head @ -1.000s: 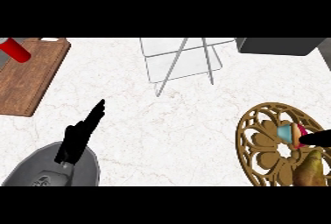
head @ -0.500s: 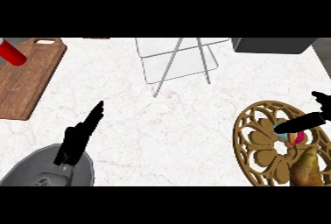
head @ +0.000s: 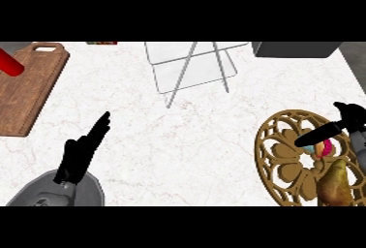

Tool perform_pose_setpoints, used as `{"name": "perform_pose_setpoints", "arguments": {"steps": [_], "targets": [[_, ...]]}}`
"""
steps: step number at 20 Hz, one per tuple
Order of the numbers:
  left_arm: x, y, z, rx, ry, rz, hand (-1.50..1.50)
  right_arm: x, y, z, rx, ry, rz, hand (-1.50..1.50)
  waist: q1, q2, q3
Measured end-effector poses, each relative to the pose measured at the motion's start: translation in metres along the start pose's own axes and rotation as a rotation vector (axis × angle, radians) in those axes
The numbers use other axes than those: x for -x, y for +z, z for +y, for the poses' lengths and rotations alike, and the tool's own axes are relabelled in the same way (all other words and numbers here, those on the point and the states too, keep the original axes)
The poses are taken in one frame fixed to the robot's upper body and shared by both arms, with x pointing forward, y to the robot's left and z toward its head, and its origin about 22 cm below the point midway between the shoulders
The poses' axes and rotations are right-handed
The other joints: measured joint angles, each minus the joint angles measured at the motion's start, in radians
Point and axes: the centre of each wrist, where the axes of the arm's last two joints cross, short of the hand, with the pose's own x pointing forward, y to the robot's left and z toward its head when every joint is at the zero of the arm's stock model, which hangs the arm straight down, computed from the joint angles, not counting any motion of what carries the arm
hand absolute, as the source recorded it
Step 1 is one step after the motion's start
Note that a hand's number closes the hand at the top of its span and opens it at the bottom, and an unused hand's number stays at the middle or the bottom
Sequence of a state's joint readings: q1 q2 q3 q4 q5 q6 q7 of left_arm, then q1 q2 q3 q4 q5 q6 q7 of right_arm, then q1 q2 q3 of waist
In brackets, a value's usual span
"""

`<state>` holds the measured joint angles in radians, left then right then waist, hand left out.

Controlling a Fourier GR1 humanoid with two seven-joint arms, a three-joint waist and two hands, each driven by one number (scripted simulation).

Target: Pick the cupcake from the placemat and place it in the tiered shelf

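While the left hand (head: 80,152) hovers over the pan, the right hand (head: 336,127) reaches, fingers spread, over the cupcake (head: 319,147) on the placemat (head: 286,155) to grasp it

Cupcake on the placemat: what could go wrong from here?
1. The right hand covers part of the cupcake, so where the fingers will close is hard to judge; it may tip rather than lift.
2. A brown item lies close beside it on the placemat; closing fingers could nudge it.
3. The tiered shelf is thin wire; a misaligned placement might slip off.
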<state>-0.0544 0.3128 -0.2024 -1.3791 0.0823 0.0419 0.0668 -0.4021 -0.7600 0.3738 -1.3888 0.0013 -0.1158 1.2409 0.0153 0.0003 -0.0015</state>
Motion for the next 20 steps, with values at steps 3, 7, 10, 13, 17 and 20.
{"name": "perform_pose_setpoints", "arguments": {"steps": [3,7,10,13,17,20], "targets": [[0.005,0.003,0.001,0.0,-0.002,-0.009,0.0,0.001,-0.005,0.01,-0.009,0.021,0.013,-1.5,-0.004,-0.001,0.001],[0.005,0.006,0.001,-0.001,0.003,-0.013,0.0,-0.001,-0.008,0.016,-0.019,0.041,0.024,-1.5,-0.005,-0.002,0.002],[0.007,0.006,-0.001,-0.004,0.002,-0.008,0.0,0.001,-0.012,0.018,-0.023,0.05,0.034,-1.5,-0.009,-0.003,0.002],[0.008,0.005,0.0,-0.008,0.001,-0.006,0.0,0.001,-0.015,0.024,-0.026,0.061,0.039,-1.5,-0.01,-0.002,0.002],[0.007,0.0,0.001,-0.005,0.0,0.002,0.0,0.002,-0.023,0.036,-0.035,0.076,0.057,-1.5,-0.011,-0.001,0.002],[0.007,-0.001,0.001,-0.008,0.002,0.004,0.0,0.006,-0.025,0.043,-0.043,0.081,0.062,-1.5,-0.013,-0.001,0.001]]}}
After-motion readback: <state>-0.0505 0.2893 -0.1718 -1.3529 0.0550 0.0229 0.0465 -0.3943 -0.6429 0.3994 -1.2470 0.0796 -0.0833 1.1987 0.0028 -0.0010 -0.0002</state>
